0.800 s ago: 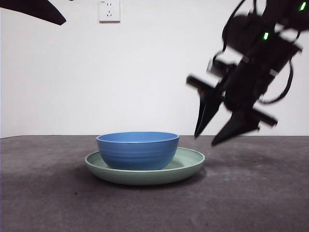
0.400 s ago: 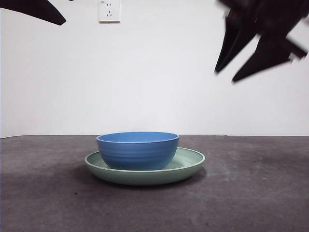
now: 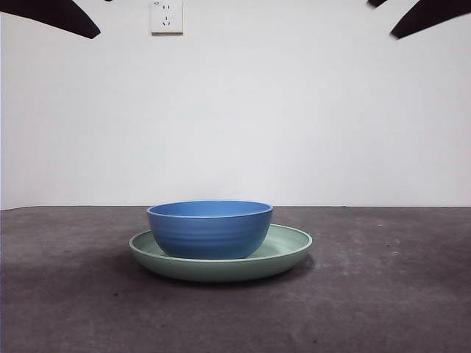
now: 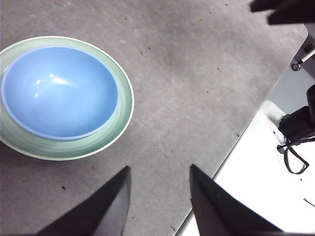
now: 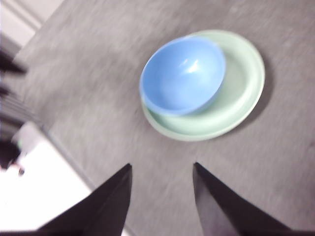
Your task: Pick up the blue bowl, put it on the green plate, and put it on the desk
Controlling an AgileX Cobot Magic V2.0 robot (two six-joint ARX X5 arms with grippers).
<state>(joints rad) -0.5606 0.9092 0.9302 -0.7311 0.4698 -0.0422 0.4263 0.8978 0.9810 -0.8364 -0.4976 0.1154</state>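
The blue bowl point(image 3: 210, 229) sits upright in the green plate point(image 3: 287, 250), off-centre toward the plate's left side, on the dark desk point(image 3: 383, 294). The left wrist view shows the same bowl point(image 4: 59, 91) inside the plate point(image 4: 123, 105), and so does the right wrist view, with bowl point(image 5: 183, 74) and plate point(image 5: 241, 98). My left gripper point(image 4: 160, 172) is open and empty, high above the desk. My right gripper point(image 5: 162, 169) is open and empty too, well above the bowl. In the front view only black tips show at the top left point(image 3: 55, 16) and top right point(image 3: 427, 15).
A white wall socket point(image 3: 166, 15) is on the back wall. The desk's edge and a white surface with cables point(image 4: 290, 142) lie beside the table in the left wrist view.
The right arm has risen from beside the plate's right rim to the top right corner, empty. The bowl and plate have not moved. The left arm stayed put.
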